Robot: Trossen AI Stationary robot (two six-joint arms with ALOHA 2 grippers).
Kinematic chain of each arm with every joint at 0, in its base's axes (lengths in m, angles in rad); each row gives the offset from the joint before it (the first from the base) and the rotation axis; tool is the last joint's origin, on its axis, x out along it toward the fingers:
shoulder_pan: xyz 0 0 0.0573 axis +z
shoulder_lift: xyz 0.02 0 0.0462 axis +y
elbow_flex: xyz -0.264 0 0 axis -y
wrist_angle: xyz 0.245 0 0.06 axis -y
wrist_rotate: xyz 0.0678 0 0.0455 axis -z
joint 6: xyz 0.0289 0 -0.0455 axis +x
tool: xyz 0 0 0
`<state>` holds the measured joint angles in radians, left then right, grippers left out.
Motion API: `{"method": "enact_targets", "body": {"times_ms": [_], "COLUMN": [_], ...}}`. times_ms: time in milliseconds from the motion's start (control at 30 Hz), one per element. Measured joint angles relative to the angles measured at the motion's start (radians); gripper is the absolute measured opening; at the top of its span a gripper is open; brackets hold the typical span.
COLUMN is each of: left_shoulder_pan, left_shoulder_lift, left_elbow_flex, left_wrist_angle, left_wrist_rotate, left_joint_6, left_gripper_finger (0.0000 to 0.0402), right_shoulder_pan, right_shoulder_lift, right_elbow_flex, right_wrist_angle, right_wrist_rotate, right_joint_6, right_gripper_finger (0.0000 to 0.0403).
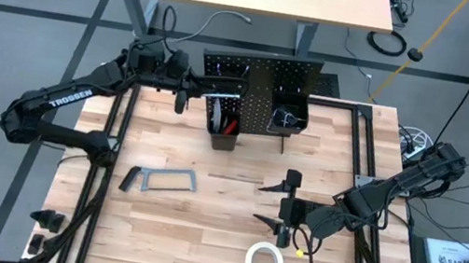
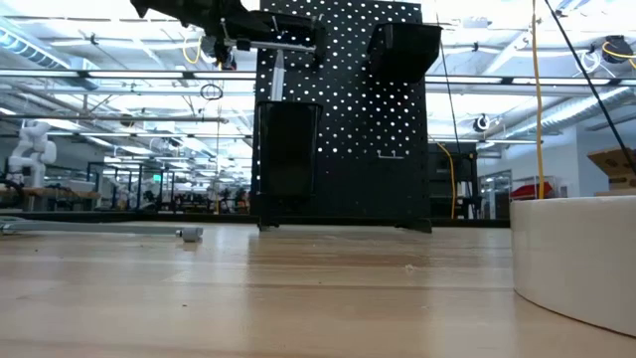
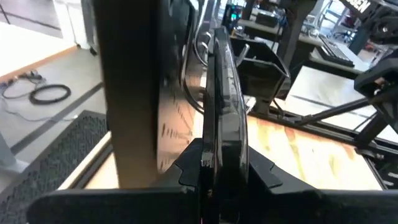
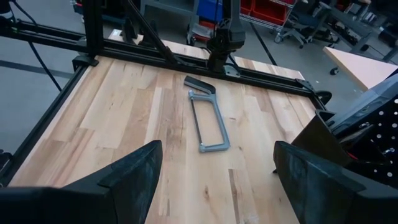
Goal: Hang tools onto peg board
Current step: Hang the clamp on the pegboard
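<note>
The black peg board stands upright at the table's far side, with two black bins on its front. My left gripper is at the board's upper left part, shut on a long silver level that lies level across the board's face. I cannot tell whether the level touches a hook. A grey hacksaw lies flat on the table's left half. Near the front edge lies a white tape roll. My right gripper hovers open over the table's right half, holding nothing. My left gripper pinches the level's near end between its two fingers. The fingers come about level from the table's left side and lie along the tool. The level stands on edge and reaches away from the fingers beside the board, clear of the table.
Red-handled tools stand in the left bin. The hacksaw lies ahead of my right gripper, with bare wood around it. A small yellow bit lies near the tape roll. Black frame rails run along the table's sides.
</note>
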<state>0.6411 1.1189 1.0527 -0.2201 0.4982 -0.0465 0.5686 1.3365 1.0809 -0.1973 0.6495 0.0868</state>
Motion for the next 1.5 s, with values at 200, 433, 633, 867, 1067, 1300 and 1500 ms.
{"method": "enact_targets", "body": {"times_ms": [200, 433, 633, 867, 1067, 1300, 1500], "left_shoulder_pan": [0.0, 0.0, 0.0, -0.002, -0.002, -0.002, -0.002], "left_shoulder_lift": [0.041, 0.052, 0.052, 0.051, 0.051, 0.049, 0.019], "left_elbow_flex": [0.0, 0.0, 0.0, 0.0, 0.0, 0.0, 0.0], "left_wrist_angle": [0.016, 0.033, 0.043, 0.051, 0.047, -0.025, -0.044], "left_wrist_rotate": [0.03, 0.042, 0.046, 0.048, 0.038, 0.028, 0.017], "left_joint_6": [0.0, 0.001, -0.001, -0.001, -0.001, 0.056, 0.105], "left_gripper_finger": [0.0054, 0.0054, 0.0061, 0.0125, 0.0134, 0.0136, 0.0137], "right_shoulder_pan": [0.0, 0.0, 0.0, 0.0, 0.0, 0.0, 0.0], "right_shoulder_lift": [0.0, 0.0, 0.0, 0.0, 0.0, 0.0, 0.0], "right_elbow_flex": [0.0, 0.0, 0.0, 0.0, 0.0, 0.0, 0.0], "right_wrist_angle": [0.0, -0.001, -0.001, -0.001, -0.001, -0.002, -0.003], "right_wrist_rotate": [0.0, 0.0, 0.0, 0.0, 0.0, -0.021, -0.027], "right_joint_6": [-0.002, -0.006, -0.01, -0.01, -0.008, -0.002, 0.002], "right_gripper_finger": [0.0302, 0.0302, 0.0302, 0.0302, 0.0302, 0.0302, 0.0302]}}
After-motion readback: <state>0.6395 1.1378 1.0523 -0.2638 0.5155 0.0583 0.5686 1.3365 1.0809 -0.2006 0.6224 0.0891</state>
